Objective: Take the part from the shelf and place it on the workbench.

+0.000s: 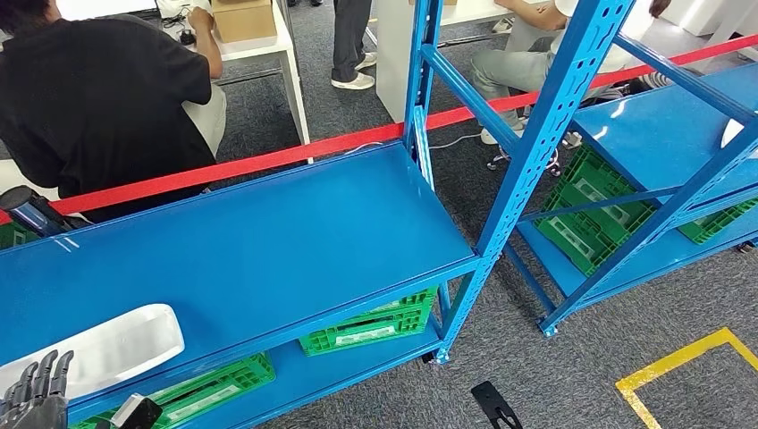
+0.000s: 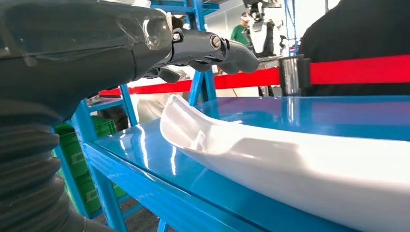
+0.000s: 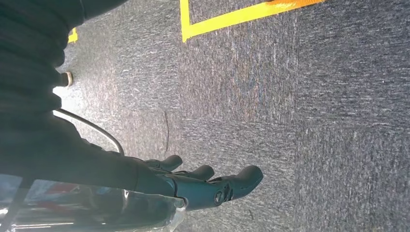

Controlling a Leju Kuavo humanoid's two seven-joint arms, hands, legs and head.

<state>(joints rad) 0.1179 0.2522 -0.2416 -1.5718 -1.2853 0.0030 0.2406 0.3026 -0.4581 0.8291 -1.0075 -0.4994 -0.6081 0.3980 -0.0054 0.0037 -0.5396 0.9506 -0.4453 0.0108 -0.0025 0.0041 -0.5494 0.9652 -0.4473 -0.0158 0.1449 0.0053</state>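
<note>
While the white part [image 1: 98, 347] lies flat on the blue shelf [image 1: 268, 241] at its near left end, the left hand [image 1: 34, 393] hovers just near of it with fingers spread, holding nothing. From the left wrist, those fingers [image 2: 212, 48] reach out above the part's [image 2: 290, 159] curved end without touching it. Hanging over grey carpet [image 3: 314, 121], the right hand [image 3: 212, 183] is empty, its fingers loosely apart. Green crates [image 1: 375, 323] sit on the lower level. A person [image 1: 98, 98] sits beyond the red tape [image 1: 268, 161].
</note>
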